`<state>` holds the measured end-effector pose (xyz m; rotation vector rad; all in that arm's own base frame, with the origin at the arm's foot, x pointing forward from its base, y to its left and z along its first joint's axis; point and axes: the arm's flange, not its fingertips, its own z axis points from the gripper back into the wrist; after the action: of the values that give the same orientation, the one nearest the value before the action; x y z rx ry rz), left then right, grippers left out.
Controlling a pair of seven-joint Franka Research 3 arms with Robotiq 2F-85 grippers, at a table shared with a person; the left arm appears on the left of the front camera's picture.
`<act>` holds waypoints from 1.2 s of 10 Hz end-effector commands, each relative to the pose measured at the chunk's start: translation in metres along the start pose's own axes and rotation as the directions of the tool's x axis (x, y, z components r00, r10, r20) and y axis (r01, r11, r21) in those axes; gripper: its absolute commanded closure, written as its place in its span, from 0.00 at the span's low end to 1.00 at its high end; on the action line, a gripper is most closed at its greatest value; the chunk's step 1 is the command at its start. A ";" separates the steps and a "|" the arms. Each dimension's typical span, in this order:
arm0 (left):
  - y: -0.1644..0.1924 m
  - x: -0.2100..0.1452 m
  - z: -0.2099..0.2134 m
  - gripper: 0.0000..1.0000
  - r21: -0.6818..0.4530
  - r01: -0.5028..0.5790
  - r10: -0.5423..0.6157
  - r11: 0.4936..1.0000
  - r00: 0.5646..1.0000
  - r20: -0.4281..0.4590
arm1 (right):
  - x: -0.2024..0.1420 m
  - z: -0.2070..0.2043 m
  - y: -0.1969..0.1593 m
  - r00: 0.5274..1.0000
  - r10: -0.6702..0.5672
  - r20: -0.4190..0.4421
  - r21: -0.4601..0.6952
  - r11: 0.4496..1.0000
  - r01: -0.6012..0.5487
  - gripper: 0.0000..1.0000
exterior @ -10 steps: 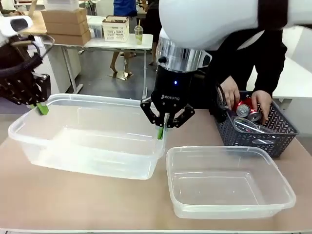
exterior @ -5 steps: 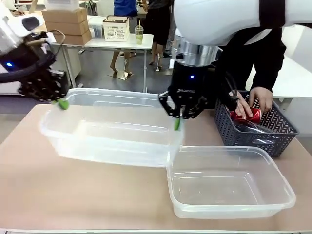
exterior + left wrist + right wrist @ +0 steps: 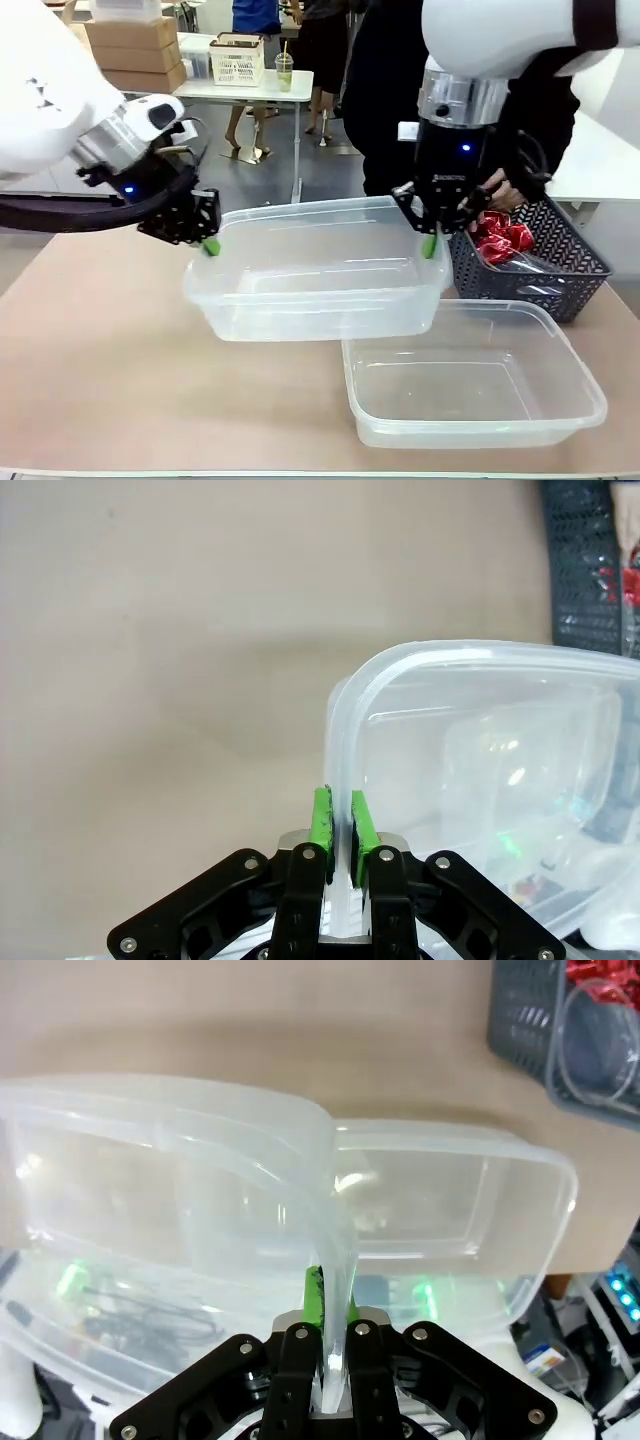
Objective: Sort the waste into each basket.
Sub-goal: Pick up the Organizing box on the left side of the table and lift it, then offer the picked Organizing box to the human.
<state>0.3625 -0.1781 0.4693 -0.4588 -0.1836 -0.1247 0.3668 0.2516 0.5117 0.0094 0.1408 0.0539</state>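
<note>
Front view: the left gripper (image 3: 209, 245), angled inward, and the right gripper (image 3: 430, 243), pointing straight down, each pinch an opposite end rim of the big tub (image 3: 320, 275), holding it above the table (image 3: 110, 380), just behind the small tub (image 3: 470, 395).

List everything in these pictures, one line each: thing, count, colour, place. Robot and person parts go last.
large tub: one, clear, held up by its rim over the table's middle.
small tub: one, clear, empty, on the table at front right.
basket: one, dark grey lattice, at the table's far right.
crushed cans: several, red, inside the basket.
plastic cup: one, clear, inside the basket.
table: one, beige, under everything.
left gripper: one, black with green fingers, shut on the large tub's left rim.
right gripper: one, same colours, shut on its right rim.
person's hand: one, at the basket's top by the cans.
</note>
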 end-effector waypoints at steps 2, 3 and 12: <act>0.001 0.011 0.023 0.91 -0.105 0.029 -0.019 0.994 0.995 0.096 | 0.006 -0.026 -0.013 0.998 0.061 0.019 0.024 0.998 -0.061 0.96; 0.002 0.011 0.028 0.91 -0.100 0.025 -0.014 0.995 0.993 0.113 | 0.011 -0.032 -0.015 0.997 0.070 0.021 0.062 0.996 -0.071 0.96; 0.000 0.011 0.024 0.91 -0.055 -0.003 0.006 0.998 0.998 0.065 | 0.015 -0.023 -0.008 0.999 0.005 0.044 0.059 0.998 -0.007 0.96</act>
<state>0.3695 -0.1675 0.4867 -0.5067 -0.2342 -0.1084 0.3815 0.2429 0.4850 0.0910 0.0927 0.0513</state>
